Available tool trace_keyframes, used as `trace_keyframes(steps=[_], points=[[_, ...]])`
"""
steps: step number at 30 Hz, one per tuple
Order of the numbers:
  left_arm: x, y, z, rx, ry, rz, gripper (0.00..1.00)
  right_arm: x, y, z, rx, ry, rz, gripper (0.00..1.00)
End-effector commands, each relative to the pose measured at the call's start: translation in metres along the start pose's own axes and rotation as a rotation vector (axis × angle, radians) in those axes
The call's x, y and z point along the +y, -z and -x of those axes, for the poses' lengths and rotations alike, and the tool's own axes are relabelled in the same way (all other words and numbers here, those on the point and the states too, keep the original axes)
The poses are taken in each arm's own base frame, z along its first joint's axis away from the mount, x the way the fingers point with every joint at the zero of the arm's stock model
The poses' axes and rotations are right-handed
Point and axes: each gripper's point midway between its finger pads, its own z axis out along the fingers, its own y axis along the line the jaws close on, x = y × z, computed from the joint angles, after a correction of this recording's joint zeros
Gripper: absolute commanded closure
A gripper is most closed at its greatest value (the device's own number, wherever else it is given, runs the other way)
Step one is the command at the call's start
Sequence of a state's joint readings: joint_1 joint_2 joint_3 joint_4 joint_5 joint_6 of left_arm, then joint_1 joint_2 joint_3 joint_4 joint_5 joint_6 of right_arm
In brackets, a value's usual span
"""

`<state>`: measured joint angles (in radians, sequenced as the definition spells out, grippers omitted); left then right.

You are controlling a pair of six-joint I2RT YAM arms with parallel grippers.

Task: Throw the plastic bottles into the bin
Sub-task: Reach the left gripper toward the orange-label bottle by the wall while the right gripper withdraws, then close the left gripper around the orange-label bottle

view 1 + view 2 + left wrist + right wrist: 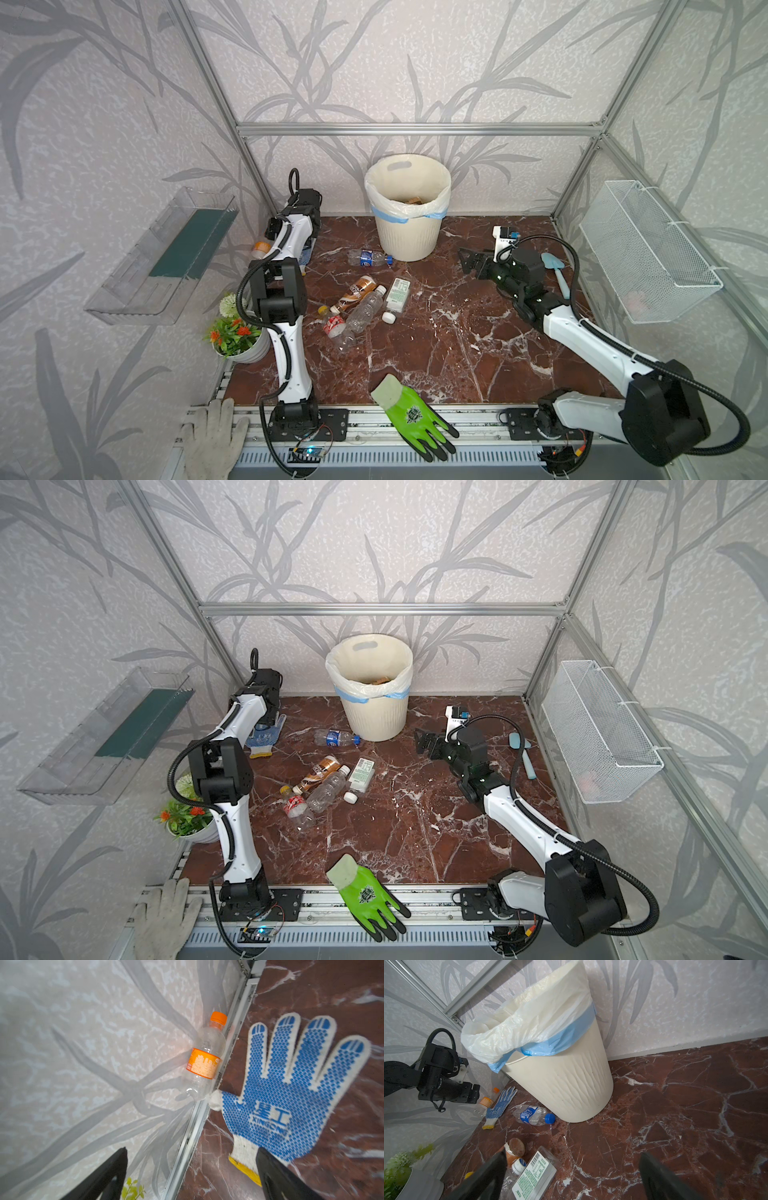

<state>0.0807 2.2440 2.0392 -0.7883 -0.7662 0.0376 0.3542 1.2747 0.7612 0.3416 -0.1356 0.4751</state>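
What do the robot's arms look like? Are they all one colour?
No. The left arm and right arm have white shells with black joints, and a black ribbed cable loops along each. The left end effector and right end effector each have two black fingers.

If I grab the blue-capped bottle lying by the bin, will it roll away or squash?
The blue-capped bottle looks empty and already dented, so probably very light, and may give under the jaws. It lies on its side on the smooth marble tabletop, so a nudge could roll or skid it, though the bin close by its cap might stop it.
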Motion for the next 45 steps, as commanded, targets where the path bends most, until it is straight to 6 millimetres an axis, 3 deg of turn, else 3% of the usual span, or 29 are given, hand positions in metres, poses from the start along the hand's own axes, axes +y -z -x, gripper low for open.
trace_keyframes(steps=[1,6,16,19,26,32,33,45], points=[[0.01,-0.018,0.005,0.032,-0.059,0.053,0.04,-0.001,-0.01,0.002,-0.018,-0.057,0.052,0.01],[-0.002,-0.052,0.006,0.073,-0.082,0.039,0.05,-0.006,-0.022,-0.002,-0.021,-0.071,0.059,0.01],[-0.018,-0.091,0.0,0.093,-0.173,0.1,0.05,-0.012,-0.061,-0.026,0.03,-0.152,0.144,0.02],[-0.015,-0.103,0.003,0.09,-0.182,0.15,0.06,-0.011,-0.069,-0.033,0.044,-0.152,0.18,0.02],[-0.006,-0.122,0.002,0.102,-0.132,0.151,0.07,-0.017,-0.077,-0.038,0.054,-0.109,0.157,0.03],[-0.006,-0.144,-0.012,0.136,-0.152,0.15,0.07,-0.014,-0.083,-0.036,0.055,-0.102,0.173,0.04],[-0.006,-0.147,-0.015,0.143,-0.16,0.15,0.07,-0.021,-0.088,-0.046,0.077,-0.108,0.158,0.04],[-0.014,-0.166,-0.032,0.186,-0.206,0.147,0.07,-0.024,-0.103,-0.057,0.105,-0.081,0.148,0.04]])
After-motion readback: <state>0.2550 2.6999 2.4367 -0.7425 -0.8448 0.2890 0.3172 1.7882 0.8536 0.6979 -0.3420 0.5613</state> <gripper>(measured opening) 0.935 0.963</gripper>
